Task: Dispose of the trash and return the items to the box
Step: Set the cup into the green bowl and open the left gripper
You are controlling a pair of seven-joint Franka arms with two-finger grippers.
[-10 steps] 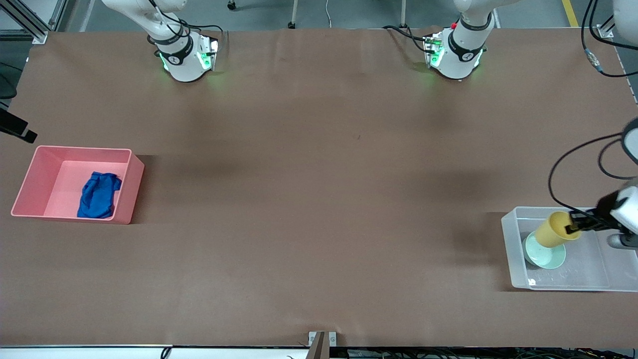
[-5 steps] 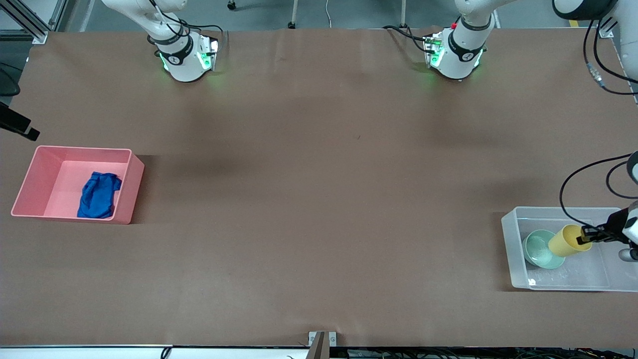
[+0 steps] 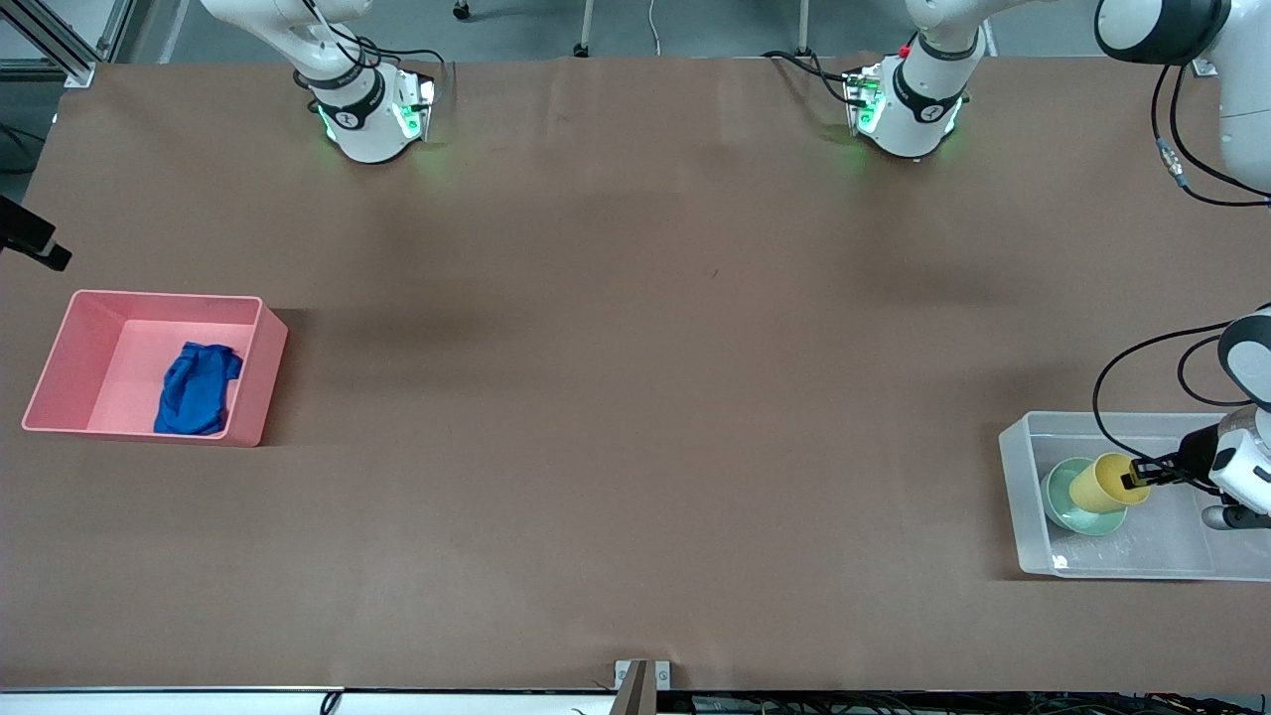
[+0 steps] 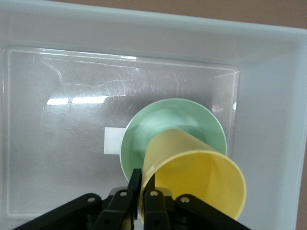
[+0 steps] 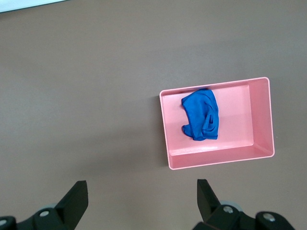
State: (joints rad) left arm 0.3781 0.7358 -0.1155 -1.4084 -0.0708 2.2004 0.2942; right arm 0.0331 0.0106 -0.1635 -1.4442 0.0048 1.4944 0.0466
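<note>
My left gripper (image 3: 1135,481) is shut on the rim of the yellow cup (image 3: 1096,484). It holds the cup tilted just over the mint-green bowl (image 3: 1064,503), which lies in the clear box (image 3: 1023,516). The left wrist view shows one finger inside and one outside the cup (image 4: 196,172), over the bowl (image 4: 163,122), with the box's white label (image 4: 114,141) beside it. The blue cloth (image 3: 197,387) lies in the pink bin (image 3: 260,382). My right gripper (image 5: 142,199) is open and empty, high over the table beside the pink bin (image 5: 216,160) and cloth (image 5: 201,114).
The box stands at the left arm's end of the table, the pink bin at the right arm's end. Both arm bases (image 3: 367,114) (image 3: 909,109) stand along the edge farthest from the front camera. Brown tabletop (image 3: 635,397) lies between.
My left gripper has lowered the yellow cup into the box and brought it back over the bowl. The cloth and the pink bin have not moved.
</note>
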